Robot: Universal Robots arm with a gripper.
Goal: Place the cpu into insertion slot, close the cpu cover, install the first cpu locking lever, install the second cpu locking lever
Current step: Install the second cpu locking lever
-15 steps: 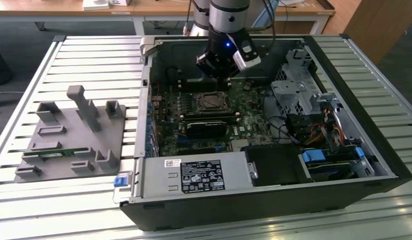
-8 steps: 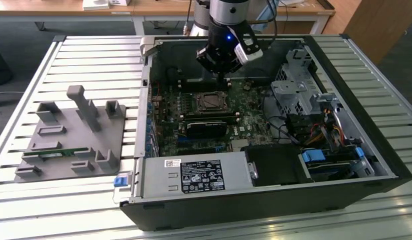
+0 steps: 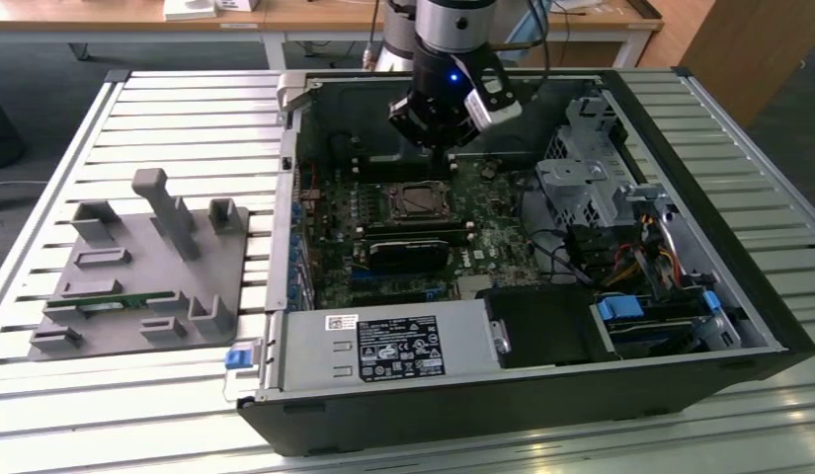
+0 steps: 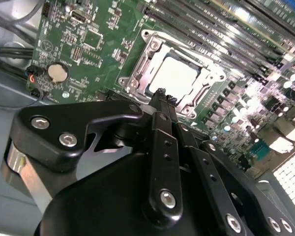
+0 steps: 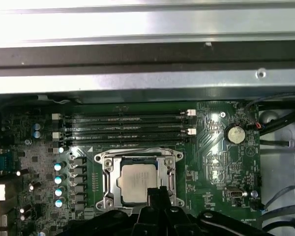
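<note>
One arm is at work inside the open computer case (image 3: 539,395), its gripper (image 3: 441,138) hanging just past the far edge of the insertion slot (image 3: 415,202) in the exterior view. We see the cpu (image 5: 140,184) lying flat in the slot in both wrist views, its dull silver face showing through the cut-out of the cpu cover (image 5: 107,172), which lies down over it like a frame. So the chip is placed and the cover looks closed; we judge the work now to be at the locking levers.

The gripper's fingers appear drawn together into a narrow tip, holding nothing, and that tip sits just above the cover's edge in the second wrist view, the cpu (image 4: 173,76) bright beyond it. Whether the tip touches a lever we cannot tell; the thin wire levers are hard to pick out against the frame.

To do this step well we would keep the closed tip pressing on the lever alone, clear of the chip face, push down and then sideways under its retaining hook, and watch that the cover stays flat. The memory slots (image 5: 128,129) lie just beside the socket, so sideways travel should be short.
</note>
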